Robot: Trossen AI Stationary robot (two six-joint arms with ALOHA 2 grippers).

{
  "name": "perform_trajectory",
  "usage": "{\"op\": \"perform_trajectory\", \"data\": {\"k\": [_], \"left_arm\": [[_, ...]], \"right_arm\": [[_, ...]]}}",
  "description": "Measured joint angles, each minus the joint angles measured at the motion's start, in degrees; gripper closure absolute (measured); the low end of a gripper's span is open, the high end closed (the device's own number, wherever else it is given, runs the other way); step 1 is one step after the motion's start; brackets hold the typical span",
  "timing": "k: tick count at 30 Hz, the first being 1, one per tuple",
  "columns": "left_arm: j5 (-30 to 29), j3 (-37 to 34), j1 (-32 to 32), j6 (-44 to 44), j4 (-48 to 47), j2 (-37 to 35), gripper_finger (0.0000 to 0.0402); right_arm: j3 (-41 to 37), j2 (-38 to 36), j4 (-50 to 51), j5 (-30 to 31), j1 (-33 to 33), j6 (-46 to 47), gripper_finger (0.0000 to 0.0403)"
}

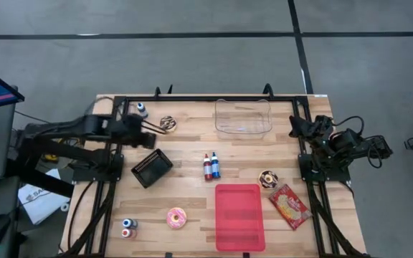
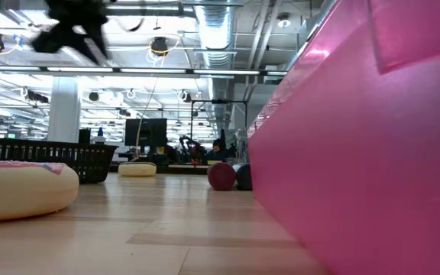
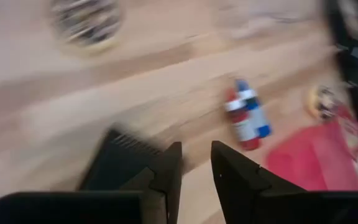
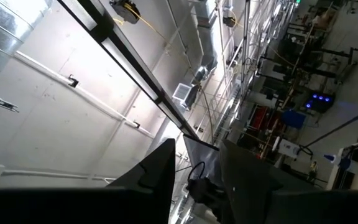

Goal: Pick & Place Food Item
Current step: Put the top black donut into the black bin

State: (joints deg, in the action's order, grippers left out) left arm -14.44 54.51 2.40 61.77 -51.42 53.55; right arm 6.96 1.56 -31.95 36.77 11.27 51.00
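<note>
A chocolate-striped doughnut (image 1: pixel 168 123) lies on the wooden table at the far left. My left gripper (image 1: pixel 153 129) hangs just beside it, above the table, fingers a little apart with nothing between them (image 3: pixel 196 165); the left wrist view shows the doughnut (image 3: pixel 86 22) well beyond the fingertips. A pink-iced doughnut (image 1: pixel 176 217) lies near the front edge, a third doughnut (image 1: pixel 268 179) right of centre beside a red snack packet (image 1: pixel 289 206). My right gripper (image 1: pixel 296 127) is drawn back at the right edge, pointing up at the ceiling, open and empty (image 4: pixel 197 171).
A black basket (image 1: pixel 151 167) sits below the left gripper. A red and a blue bottle (image 1: pixel 211 166) lie at the centre. A pink tray (image 1: pixel 239 215) is at the front, a clear tub (image 1: pixel 243 117) at the back. Small bottles stand front left (image 1: pixel 129 228).
</note>
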Motion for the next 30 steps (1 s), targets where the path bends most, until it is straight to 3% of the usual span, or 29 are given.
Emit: {"op": "perform_trajectory", "data": {"k": [5, 11, 16, 23, 26, 30], "left_arm": [[2.59, 2.24, -0.47, -16.83, 7.55, 9.48, 0.0318], [16.29, 12.61, 6.77, -41.73, -6.41, 21.06, 0.0311], [17.43, 18.14, 11.24, -58.04, -12.62, 25.47, 0.0255], [17.43, 17.44, 17.7, -68.23, -12.66, 25.74, 0.0141], [17.45, 16.9, 19.92, -70.31, -11.95, 25.67, 0.0123], [14.75, 14.72, 21.51, -70.64, -8.73, 26.76, 0.013]], "right_arm": [[0.0, -0.02, -0.53, 0.02, 0.0, 1.32, 0.0283], [0.0, -0.02, -2.72, -0.76, 0.0, 1.73, 0.0283], [0.06, -0.02, -4.63, -1.05, 0.0, -0.38, 0.0283], [2.18, -0.02, -4.47, -2.49, 0.0, -5.98, 0.0283], [3.56, -0.02, -4.46, -2.61, 0.0, -8.71, 0.0283], [4.63, -0.02, -3.73, -2.91, 0.0, -10.31, 0.0283]]}}
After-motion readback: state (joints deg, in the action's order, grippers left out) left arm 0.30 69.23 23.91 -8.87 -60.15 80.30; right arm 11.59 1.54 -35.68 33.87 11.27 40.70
